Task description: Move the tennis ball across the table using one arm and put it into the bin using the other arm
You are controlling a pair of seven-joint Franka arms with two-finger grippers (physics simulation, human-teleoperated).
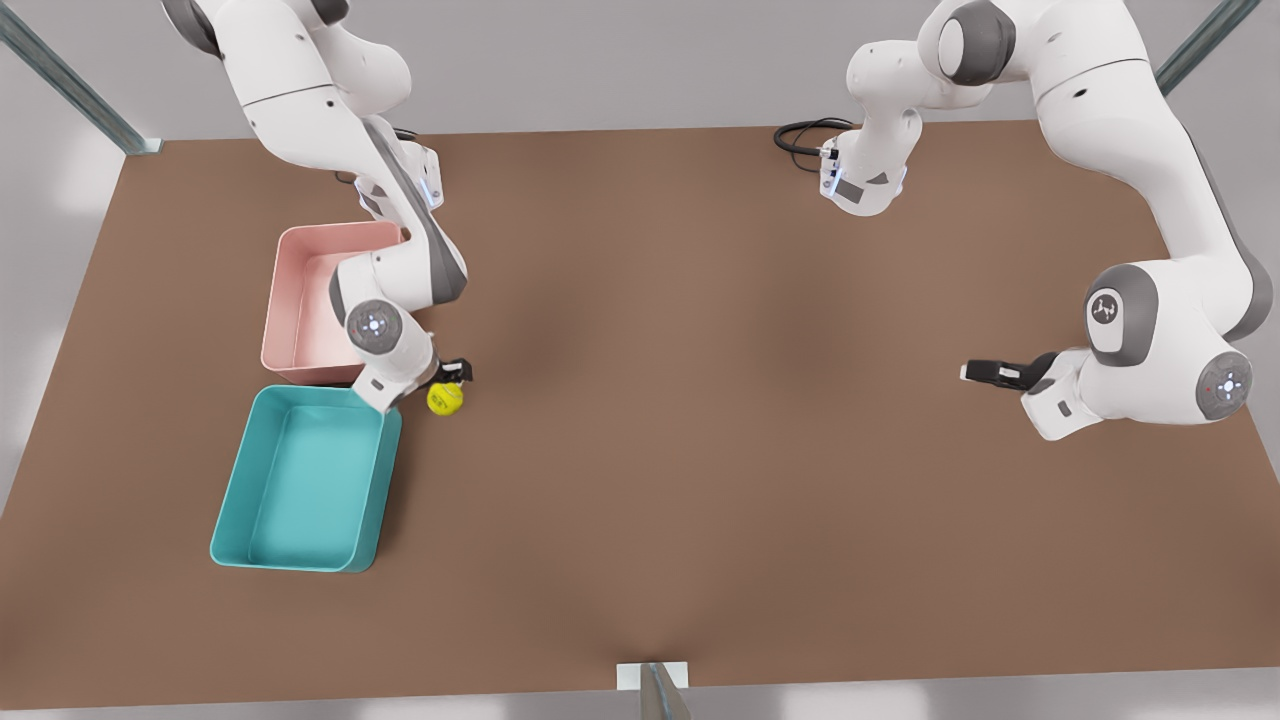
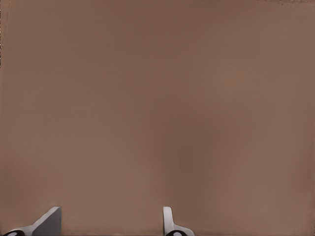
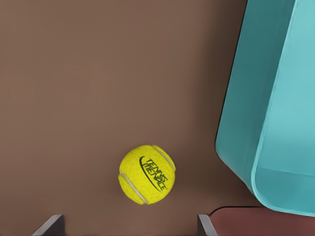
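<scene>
The yellow-green tennis ball [image 1: 445, 398] lies on the brown table [image 1: 700, 420], just off the far right corner of the teal bin [image 1: 385, 470]. My right gripper [image 1: 455, 372] hovers right over it at the front view's left. In the right wrist view the ball [image 3: 146, 174] sits just ahead of the right gripper [image 3: 128, 221], whose fingers [image 3: 49, 225] are spread wide and open, not touching it. My left gripper [image 1: 985, 372] waits at the front view's right, low over bare table. In its wrist view the left gripper [image 2: 110, 219] is open, with nothing between the fingers.
A pink bin [image 1: 285, 300] stands behind the teal bin, partly covered by the right arm. The teal bin wall [image 3: 256, 98] and a pink corner [image 3: 256, 222] are close beside the ball. A black cable [image 1: 800, 135] loops at the far edge.
</scene>
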